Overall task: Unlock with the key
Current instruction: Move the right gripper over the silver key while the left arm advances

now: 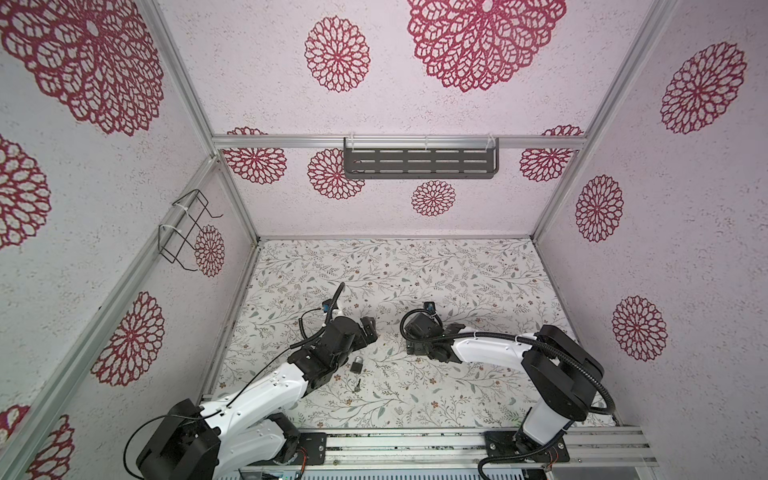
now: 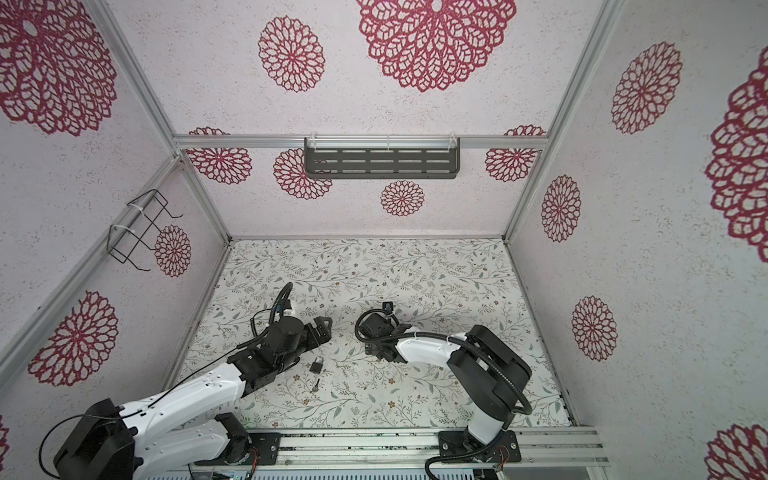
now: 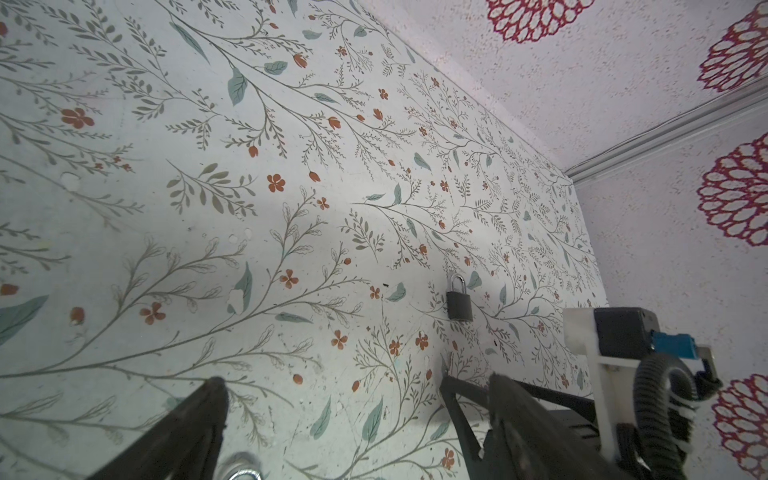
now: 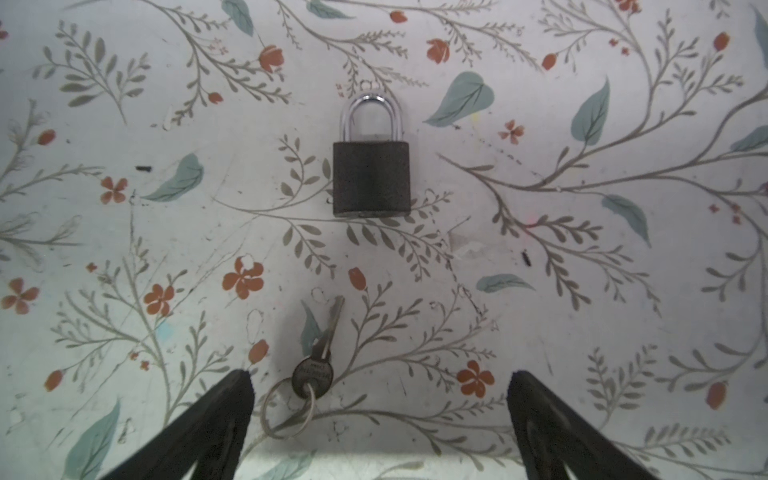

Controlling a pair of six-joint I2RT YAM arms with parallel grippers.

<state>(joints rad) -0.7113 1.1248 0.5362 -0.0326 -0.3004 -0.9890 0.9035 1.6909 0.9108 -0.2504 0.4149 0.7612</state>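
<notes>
Black left end effector [image 1: 368, 328]: left of centre in both top views, fingers spread wide, nothing between them; it sits just up-frame of the padlock.
Table [image 1: 457, 282]: floral-printed sheet, filling the lower middle of both top views.
Padlock [image 1: 356, 366]: flat on the table, low and a little left of centre in both top views. It has a dark body, and the bright steel shackle [image 4: 371, 112] is seated in it, so we judge it locked.
Key [image 1: 357, 385]: flat on the table just below the padlock in both top views, near it but apart. In the right wrist view the blade points up-frame toward the padlock, and a thin key ring [image 4: 286, 411] hangs through the round head.
Right end effector [image 4: 382, 395]: right of centre in both top views, fingers spread, empty. In its wrist view the key's head and ring lie low in the frame, nearer the left-hand finger.
Padlock handling: we judge it solid, rigid and heavy for its size, with smooth faces. We would clamp the body's flat sides and leave the end opposite the shackle free.
Key handling: we judge it light, thin and stiff. Lying flush, it may skid rather than lift, and the ring may swing. We would pinch the head and keep the blade clear.
Progress: nothing is grasped yet.
</notes>
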